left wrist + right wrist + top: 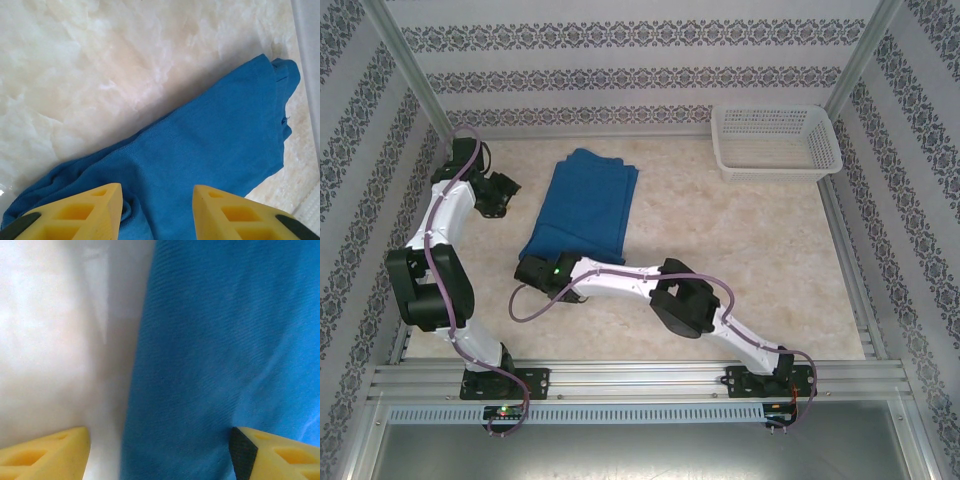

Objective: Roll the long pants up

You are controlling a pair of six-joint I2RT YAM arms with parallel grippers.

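Observation:
The long pants lie as a narrow royal-blue strip, folded lengthwise, on the marbled table, running from the back toward the near side. My left gripper hovers at the strip's left edge. In the left wrist view its yellow fingers stand apart over the pants, holding nothing, with a small pucker of cloth beside the left finger. My right gripper is at the near end of the strip, open wide. Its fingers straddle the near edge of the pants.
A white mesh basket stands at the back right corner. Patterned walls close the table on three sides, with metal rails along the right and near edges. The right arm stretches low across the near middle of the table.

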